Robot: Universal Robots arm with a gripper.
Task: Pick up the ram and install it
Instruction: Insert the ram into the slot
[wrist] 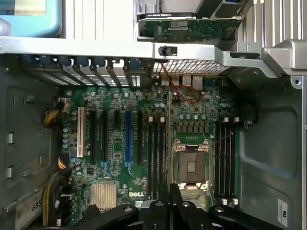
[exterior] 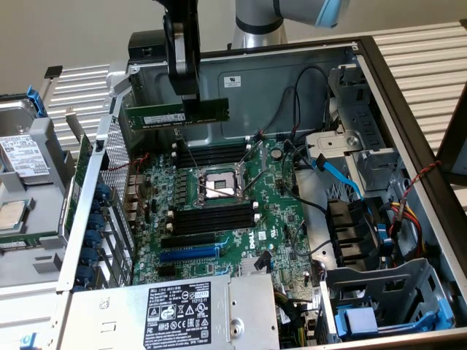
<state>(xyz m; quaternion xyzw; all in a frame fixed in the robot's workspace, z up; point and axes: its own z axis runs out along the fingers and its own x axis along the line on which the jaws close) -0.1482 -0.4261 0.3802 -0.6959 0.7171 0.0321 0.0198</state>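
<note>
Green ram (exterior: 157, 117) is hanging clamped in the gripper (exterior: 188, 98), hovering above the motherboard (exterior: 281, 211), sitting at 11 o'clock from the CPU socket (exterior: 217, 187) in the exterior view.

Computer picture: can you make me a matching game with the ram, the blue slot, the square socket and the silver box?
Things: 1 ram; 2 blue slot; 3 square socket; 4 silver box.
Places: A middle of the green board; B in the air, held by the gripper; C wears a black label; D on the board between socket and silver box.
Pairs: 1-B, 2-D, 3-A, 4-C.
</note>
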